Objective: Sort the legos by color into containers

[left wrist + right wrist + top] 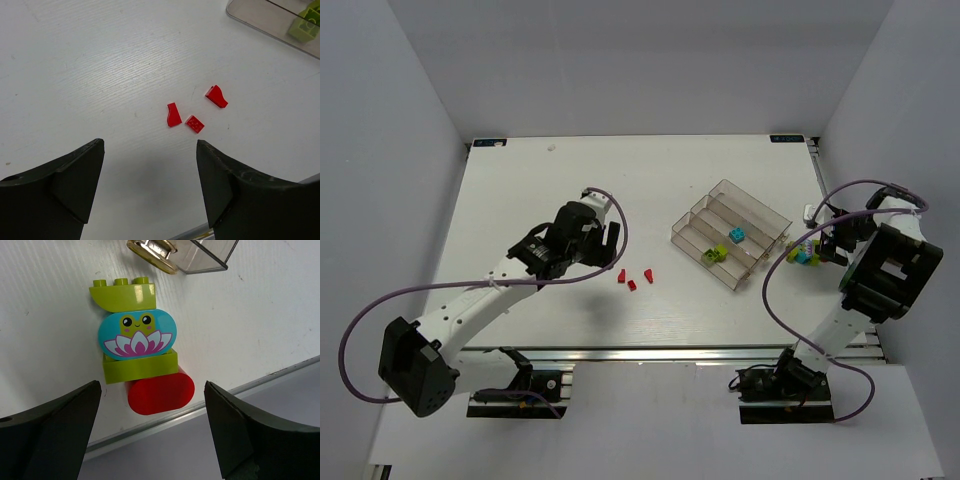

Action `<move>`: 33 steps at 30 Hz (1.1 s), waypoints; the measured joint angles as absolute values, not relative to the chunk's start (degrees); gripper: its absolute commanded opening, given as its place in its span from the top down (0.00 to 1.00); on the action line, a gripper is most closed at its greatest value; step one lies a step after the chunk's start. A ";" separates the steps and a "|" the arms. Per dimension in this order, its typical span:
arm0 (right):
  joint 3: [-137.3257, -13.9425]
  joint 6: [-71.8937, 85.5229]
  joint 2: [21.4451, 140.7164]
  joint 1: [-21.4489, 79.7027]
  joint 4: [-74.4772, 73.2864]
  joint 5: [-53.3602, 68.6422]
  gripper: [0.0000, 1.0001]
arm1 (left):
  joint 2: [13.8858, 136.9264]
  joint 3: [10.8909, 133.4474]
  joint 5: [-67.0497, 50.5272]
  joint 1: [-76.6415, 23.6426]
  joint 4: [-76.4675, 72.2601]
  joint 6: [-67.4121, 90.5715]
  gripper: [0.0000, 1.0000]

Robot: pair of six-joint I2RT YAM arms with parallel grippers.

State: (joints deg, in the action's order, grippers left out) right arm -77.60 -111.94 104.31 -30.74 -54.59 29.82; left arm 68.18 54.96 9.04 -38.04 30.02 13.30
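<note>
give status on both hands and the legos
Left hand open, short of three red legos. Right hand open, facing stacked legos. Tray holds two bricks.

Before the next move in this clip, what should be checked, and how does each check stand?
1. Left claw open: ok, jaws wide, nothing held.
2. Left claw lined up with the three red pieces: ok, they lie loose on the table just ahead of it.
3. Right claw open: ok, empty.
4. Stack of bricks below the right claw split by colour: not ok, green, blue and red bricks are joined.
5. Stack safely on the table: ok, though its red end lies close to the edge.
6. Tray has room: ok, only a green brick and a blue brick inside.
</note>
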 measured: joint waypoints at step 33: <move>-83.33 -112.97 114.19 -31.53 -52.12 23.51 0.12 | 73.47 54.83 8.99 -37.21 30.02 12.93 0.16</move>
